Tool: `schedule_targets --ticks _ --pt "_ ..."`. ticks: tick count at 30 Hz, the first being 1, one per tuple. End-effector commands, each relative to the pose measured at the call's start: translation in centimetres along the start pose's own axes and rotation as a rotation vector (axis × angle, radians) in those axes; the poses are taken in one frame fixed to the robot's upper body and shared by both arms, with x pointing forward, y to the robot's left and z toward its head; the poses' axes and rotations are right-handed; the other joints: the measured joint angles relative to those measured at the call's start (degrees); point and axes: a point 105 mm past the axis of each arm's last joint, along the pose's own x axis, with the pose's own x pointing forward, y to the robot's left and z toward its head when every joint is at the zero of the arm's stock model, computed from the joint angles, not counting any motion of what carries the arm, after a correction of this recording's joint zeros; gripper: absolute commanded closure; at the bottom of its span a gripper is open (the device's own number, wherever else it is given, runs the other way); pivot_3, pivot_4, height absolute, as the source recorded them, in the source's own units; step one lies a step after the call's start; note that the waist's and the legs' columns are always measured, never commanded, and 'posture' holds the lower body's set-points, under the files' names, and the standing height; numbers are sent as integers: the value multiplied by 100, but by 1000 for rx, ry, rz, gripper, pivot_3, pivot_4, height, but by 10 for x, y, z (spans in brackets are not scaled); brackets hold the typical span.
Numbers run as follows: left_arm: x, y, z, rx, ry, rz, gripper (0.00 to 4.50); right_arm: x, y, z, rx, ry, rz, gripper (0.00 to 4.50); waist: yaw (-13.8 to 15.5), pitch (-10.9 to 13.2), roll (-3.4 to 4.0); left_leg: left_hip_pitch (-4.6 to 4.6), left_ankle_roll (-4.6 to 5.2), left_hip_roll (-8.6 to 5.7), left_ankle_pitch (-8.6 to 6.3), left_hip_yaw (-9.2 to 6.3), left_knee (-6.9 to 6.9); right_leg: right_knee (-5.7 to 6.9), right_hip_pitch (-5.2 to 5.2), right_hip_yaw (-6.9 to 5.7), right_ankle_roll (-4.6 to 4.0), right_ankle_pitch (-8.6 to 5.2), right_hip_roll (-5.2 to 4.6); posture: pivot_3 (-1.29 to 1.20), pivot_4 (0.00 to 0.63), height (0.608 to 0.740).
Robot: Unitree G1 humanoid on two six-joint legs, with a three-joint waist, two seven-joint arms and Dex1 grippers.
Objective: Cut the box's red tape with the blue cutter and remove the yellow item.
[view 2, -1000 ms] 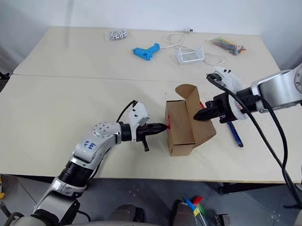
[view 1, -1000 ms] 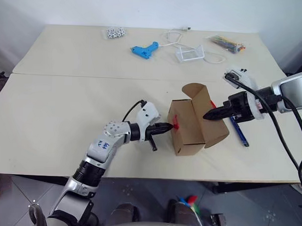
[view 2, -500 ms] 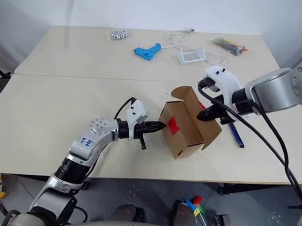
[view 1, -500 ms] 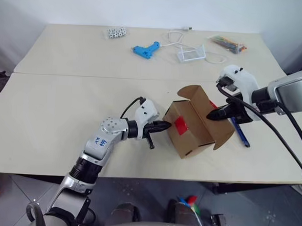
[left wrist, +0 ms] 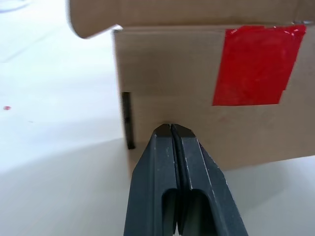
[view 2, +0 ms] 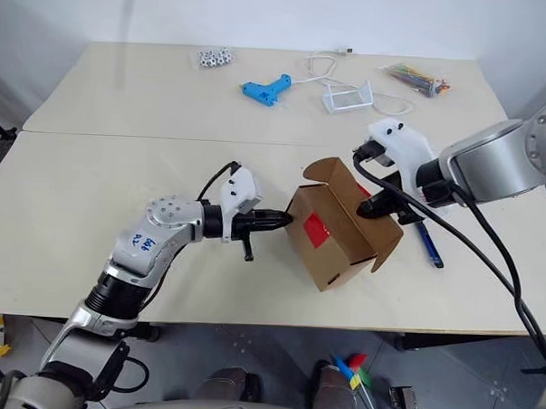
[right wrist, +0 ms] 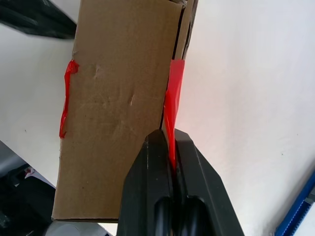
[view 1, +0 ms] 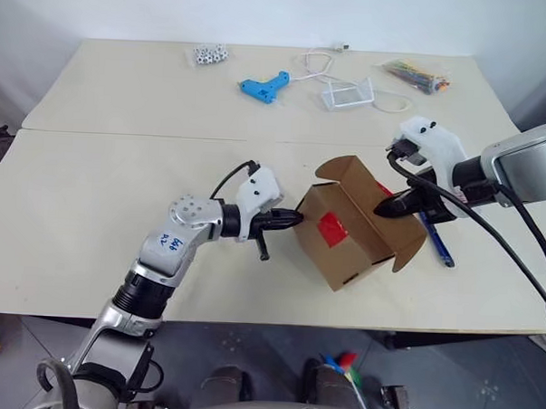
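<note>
The box point(view 1: 355, 226) sits tipped near the table's point(view 1: 92, 206) front edge, flaps open, its inside hidden from every camera. The blue cutter point(view 1: 437, 241) lies just beyond it, partly covered by the right arm. Left gripper point(left wrist: 170, 129), fingers pressed together, pokes level against the box wall beside the red tape point(left wrist: 256, 64). Right gripper point(right wrist: 169, 135) angles down, pinched shut on a taped flap edge.

Box point(view 1: 358, 231) on near table point(view 1: 90, 242), centre-right. Cutter point(view 1: 435, 237) just beside it at 3 o'clock. Pistol-shaped tool point(view 1: 264, 86) and wire tray point(view 1: 347, 96) well behind, toward 12 o'clock.
</note>
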Motion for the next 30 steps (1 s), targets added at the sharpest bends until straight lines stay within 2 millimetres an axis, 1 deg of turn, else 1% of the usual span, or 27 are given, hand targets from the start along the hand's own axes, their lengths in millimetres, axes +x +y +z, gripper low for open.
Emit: schedule_targets --ticks 1,5,10,14,19,23,30 --pt "12 -18 -8 -7 12 -62 4500 -5 10 4 -25 -16 34 4468 0 0 0 0 0 0 0 0 0 0 0 0 0 0 0 0 150 740" --pt "14 -18 -11 -44 2 -48 4500 -5 14 3 -27 -16 48 4468 14 0 0 0 0 2 1 1 10 2 3 0 0 0 0 0 150 740" --pt "19 -16 -27 -65 32 -10 4500 -4 24 0 -33 -8 92 4468 18 0 0 1 1 2 1 0 14 2 6 4 0 0 -2 0 150 740" --pt "18 -13 -31 -66 42 8 4500 1 31 -1 52 -56 180 4468 10 -1 -2 0 1 2 1 -1 13 1 5 2 1 0 -1 0 150 740" --pt "17 -10 -35 -64 50 20 4500 1 28 -10 69 -47 169 4468 -3 -1 -2 5 1 6 1 4 13 7 5 4 0 0 0 0 150 740" --pt "16 -8 -34 -46 51 28 4500 1 24 -13 73 -48 129 4468 -1 -1 -2 5 1 8 1 4 14 6 5 6 0 0 0 0 150 740" --pt "9 -2 -24 -7 41 24 4500 -1 17 -14 61 -45 56 4468 4 -1 -2 3 1 9 1 3 14 6 4 6 0 0 -1 0 150 740"
